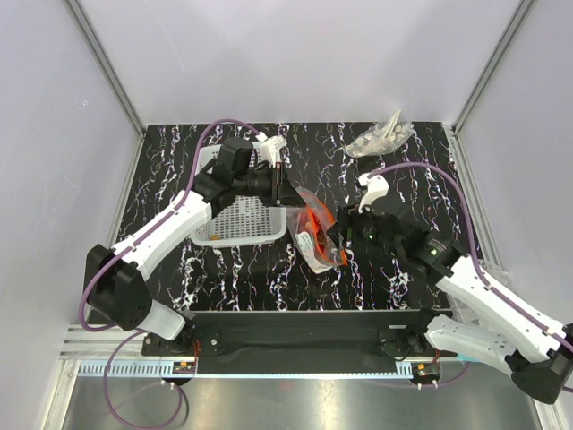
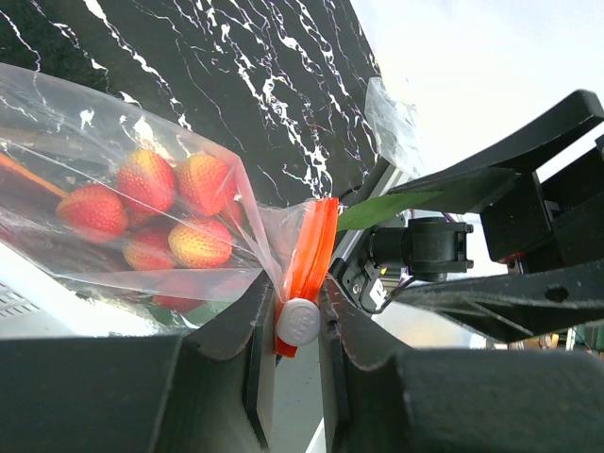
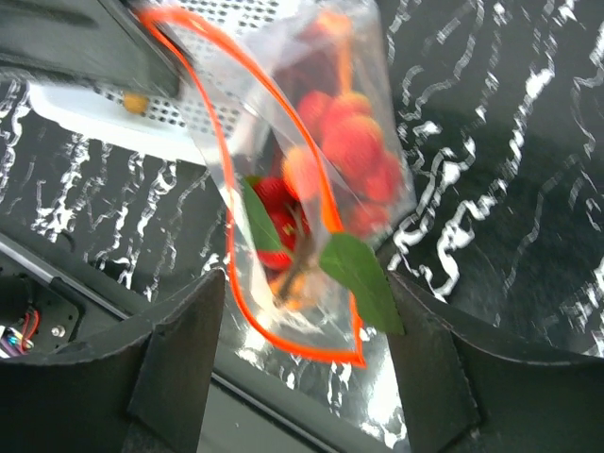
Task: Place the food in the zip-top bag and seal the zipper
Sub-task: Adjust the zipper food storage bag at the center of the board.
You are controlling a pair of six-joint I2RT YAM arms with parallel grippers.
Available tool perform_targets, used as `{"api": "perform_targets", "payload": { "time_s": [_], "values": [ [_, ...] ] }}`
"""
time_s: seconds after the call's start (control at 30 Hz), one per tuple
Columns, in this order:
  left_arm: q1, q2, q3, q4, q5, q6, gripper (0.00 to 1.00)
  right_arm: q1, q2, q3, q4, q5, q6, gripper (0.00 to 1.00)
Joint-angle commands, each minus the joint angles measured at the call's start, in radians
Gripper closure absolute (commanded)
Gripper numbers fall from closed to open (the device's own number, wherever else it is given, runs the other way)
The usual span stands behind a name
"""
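**Bag filled, mouth agape, one corner pinched**

The bag (image 2: pixel 85 104) is a thin clear pouch, creased and glossy, lying between the two grippers near the middle of the table (image 1: pixel 403 170), just right of the basket (image 1: pixel 235 224). Whether its lower end rests on the table cannot be told.

The zipper (image 3: pixel 222 203) is a narrow orange-red strip. In the right wrist view it runs as an open loop, the two sides of the mouth well apart. A small white slider (image 2: pixel 300 323) sits at one end of the strip.

The food (image 2: pixel 146 179) is inside: a cluster of rounded red pieces with yellowish patches and a dimpled skin, pressed against the film. A thin orange streak shows at the left edge of the left wrist view. A green leaf (image 3: pixel 363 278) lies across the mouth, its tip over the orange edge and outside the bag.

The left gripper (image 2: pixel 294 300) is clenched on the zipper end, with the slider between its fingers.

The right gripper (image 3: pixel 304 311) hangs over the open mouth with its jaws wide apart, grasping nothing.

A greyish plastic wad (image 1: pixel 382 139) lies at the far edge of the table, well apart from the bag.
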Motion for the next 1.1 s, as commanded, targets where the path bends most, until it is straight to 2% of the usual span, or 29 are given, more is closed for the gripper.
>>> {"api": "perform_targets", "payload": {
  "time_s": [0.0, 0.03, 0.23, 0.33, 0.4, 0.57, 0.63, 0.9, 0.97, 1.07],
  "values": [
    [0.012, -0.014, 0.017, 0.074, 0.037, -0.010, 1.00, 0.007, -0.055, -0.023, -0.060, 0.053, 0.033, 0.28],
    [0.013, -0.015, 0.016, 0.075, 0.037, -0.015, 1.00, 0.007, -0.063, -0.035, -0.066, 0.058, 0.044, 0.32],
    [0.027, -0.014, -0.009, 0.112, 0.043, -0.035, 1.00, 0.007, -0.110, -0.093, -0.094, 0.055, 0.082, 0.34],
    [0.034, -0.012, -0.018, 0.118, 0.040, -0.038, 1.00, 0.006, -0.129, -0.125, -0.104, 0.045, 0.125, 0.44],
    [0.039, -0.012, -0.026, 0.126, 0.039, -0.044, 1.00, 0.007, -0.132, -0.145, -0.092, 0.036, 0.153, 0.46],
    [0.048, -0.017, -0.040, 0.135, 0.034, -0.050, 1.00, 0.007, -0.115, -0.222, 0.018, -0.016, 0.187, 0.51],
    [0.051, -0.022, -0.040, 0.135, 0.036, -0.051, 1.00, 0.007, -0.087, -0.259, 0.073, 0.021, 0.193, 0.56],
    [0.054, -0.028, -0.038, 0.129, 0.037, -0.047, 1.00, 0.007, -0.053, -0.277, 0.152, 0.025, 0.193, 0.60],
    [0.058, -0.026, -0.038, 0.128, 0.039, -0.045, 1.00, 0.007, -0.066, -0.277, 0.155, 0.061, 0.194, 0.65],
    [0.058, -0.028, -0.040, 0.121, 0.039, -0.041, 1.00, 0.006, -0.105, -0.270, 0.141, 0.120, 0.197, 0.82]
  ]
}}
